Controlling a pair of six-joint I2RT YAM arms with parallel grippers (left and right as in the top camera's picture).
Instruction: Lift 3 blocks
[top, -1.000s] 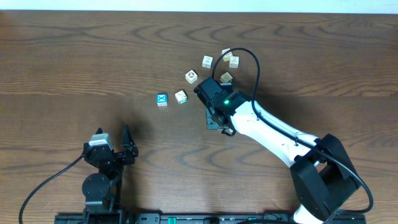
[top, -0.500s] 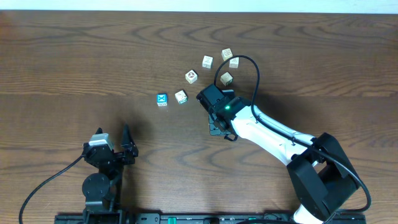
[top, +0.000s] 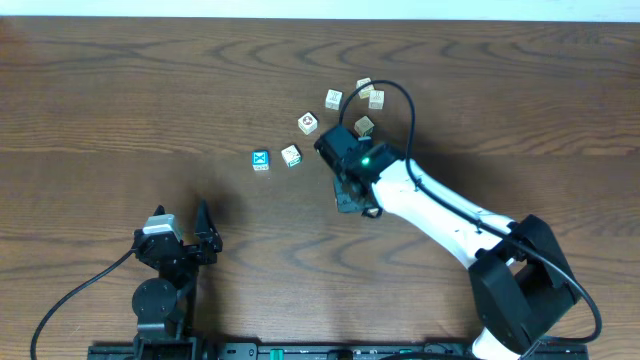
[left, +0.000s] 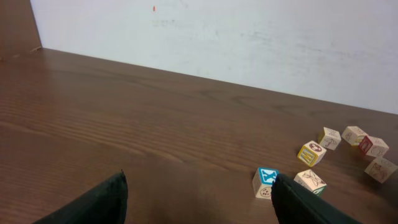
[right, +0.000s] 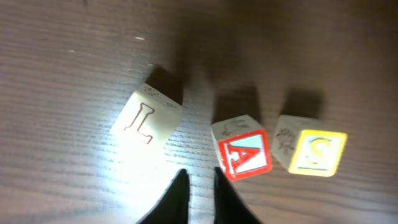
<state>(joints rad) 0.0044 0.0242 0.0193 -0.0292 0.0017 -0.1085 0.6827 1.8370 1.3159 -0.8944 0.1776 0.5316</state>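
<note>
Presently, right gripper (right: 198, 190): pressed together, empty, near red "A" block (right: 244, 153).
Left gripper (left: 199, 182): spread wide, empty.
Blocks: cream "L" block (right: 146, 122), red "A" block, yellow "S" block (right: 317, 152), side by side on counter (top: 150, 100).

Right tool (right: 199, 179) has closed (jaws nearly touching).

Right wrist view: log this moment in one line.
right gripper: shut, empty | red A block: not lifted | L block, yellow S block: not lifted | left gripper: open, empty
</note>
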